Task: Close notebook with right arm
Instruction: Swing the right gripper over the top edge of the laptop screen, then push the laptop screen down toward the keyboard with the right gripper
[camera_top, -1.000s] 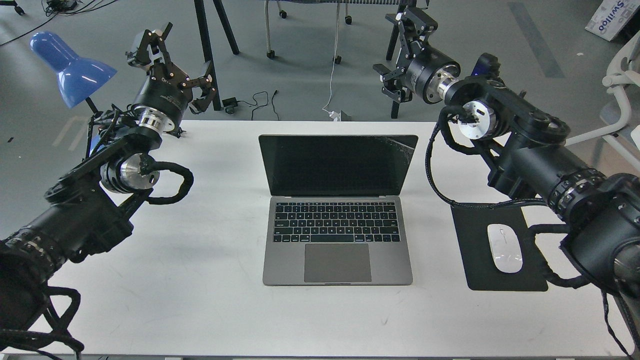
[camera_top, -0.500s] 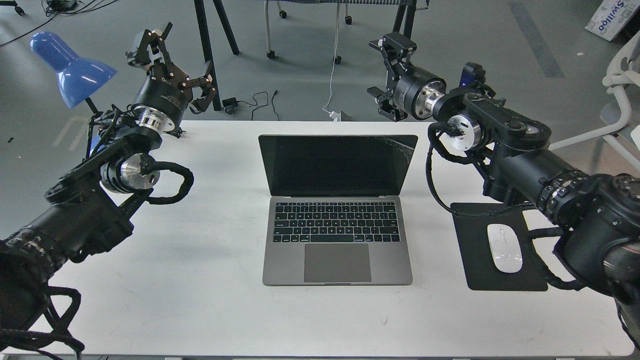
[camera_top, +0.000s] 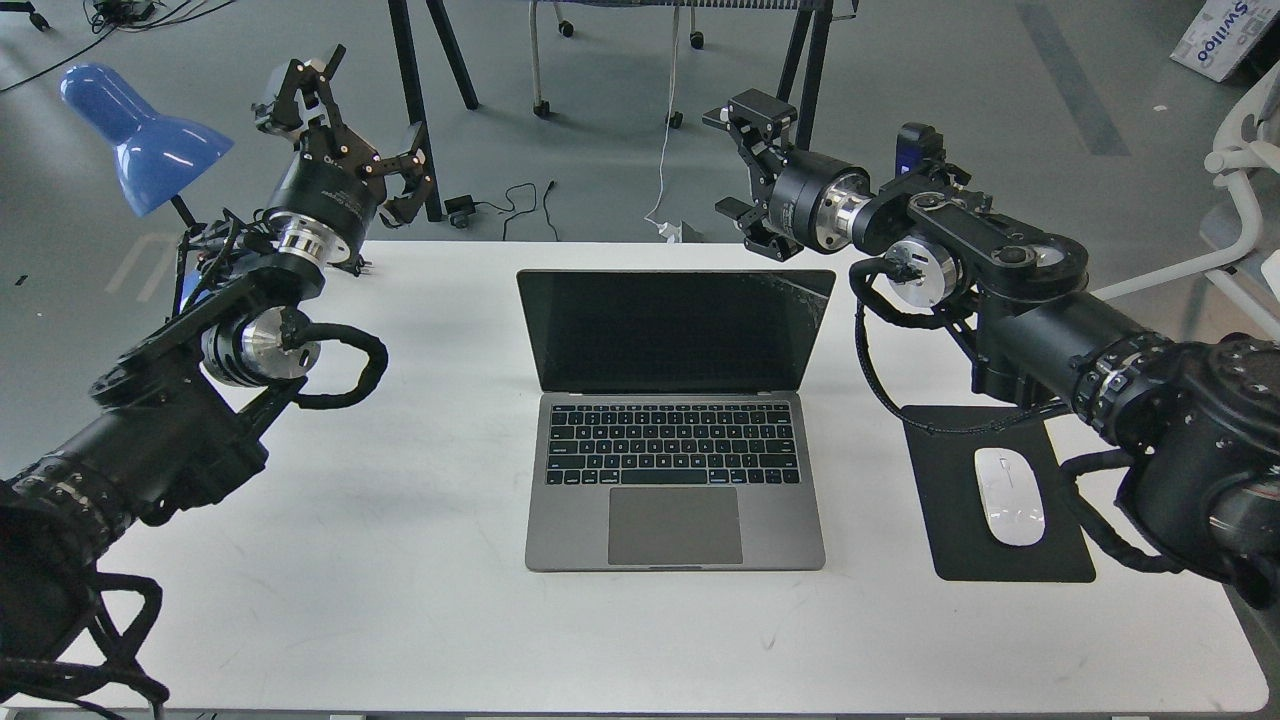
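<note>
The notebook (camera_top: 675, 420) is a space-grey laptop standing open in the middle of the white table, black screen upright and facing me, keys and trackpad showing. My right arm (camera_top: 1000, 290) comes in from the right, with a small blue part near its wrist. Its gripper (camera_top: 735, 165) is open and empty, fingers spread, just above and behind the screen's top right corner, apart from it. My left gripper (camera_top: 335, 130) is open and empty, raised over the table's far left corner, well away from the notebook.
A black mouse pad (camera_top: 1005, 495) with a white mouse (camera_top: 1009, 496) lies right of the notebook, under my right arm. A blue desk lamp (camera_top: 140, 135) stands at the far left. The white table (camera_top: 400, 560) ends just behind the screen; stand legs and cables are on the floor beyond.
My right gripper has moved left and down toward the top right corner of the notebook's screen. The notebook and my left arm have not moved.
</note>
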